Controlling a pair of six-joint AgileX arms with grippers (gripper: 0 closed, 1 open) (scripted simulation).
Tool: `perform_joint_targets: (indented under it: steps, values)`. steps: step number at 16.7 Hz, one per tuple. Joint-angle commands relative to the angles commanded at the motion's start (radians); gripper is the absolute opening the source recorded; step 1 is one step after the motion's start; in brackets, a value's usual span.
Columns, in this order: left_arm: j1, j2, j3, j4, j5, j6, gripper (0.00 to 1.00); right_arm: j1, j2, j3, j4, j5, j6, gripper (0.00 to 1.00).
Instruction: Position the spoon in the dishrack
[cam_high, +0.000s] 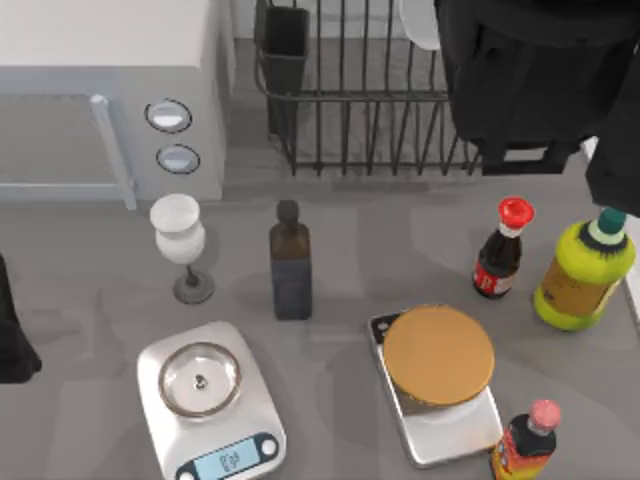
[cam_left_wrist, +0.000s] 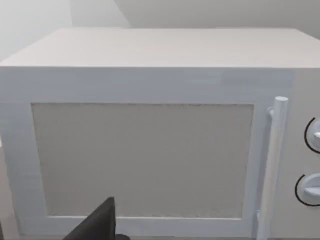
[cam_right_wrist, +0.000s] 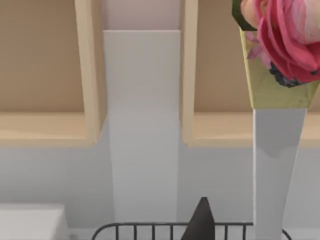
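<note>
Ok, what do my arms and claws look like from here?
Both are plain matte black, with no markings or cables showing. The right arm is a bulky, blocky black shape above the dishrack; the left arm is a dark sliver at the top view's left edge. The left claw appears as a dark angular wedge, the right claw as a dark pointed tip.

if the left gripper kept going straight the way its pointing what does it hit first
Most likely the microwave: the left wrist view looks squarely at its door panel, with the handle off to one side. How far off the door is can't be judged.
</note>
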Motion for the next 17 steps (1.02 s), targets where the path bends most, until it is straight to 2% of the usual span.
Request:
perform_joint_targets:
  steps: [4, 11, 14, 17]
  values:
    - [0.000, 0.000, 0.000, 0.000, 0.000, 0.000, 1.00, -0.080, 0.141, -0.011, 0.152, -0.081, -0.002, 0.00]
    - [0.000, 0.000, 0.000, 0.000, 0.000, 0.000, 1.00, -0.318, 0.493, -0.079, 0.612, -0.313, -0.008, 0.00]
    - [0.000, 0.000, 0.000, 0.000, 0.000, 0.000, 1.00, -0.385, 0.576, -0.104, 0.703, -0.377, -0.014, 0.00]
    - [0.000, 0.000, 0.000, 0.000, 0.000, 0.000, 1.00, -0.393, 0.585, -0.107, 0.712, -0.385, -0.015, 0.00]
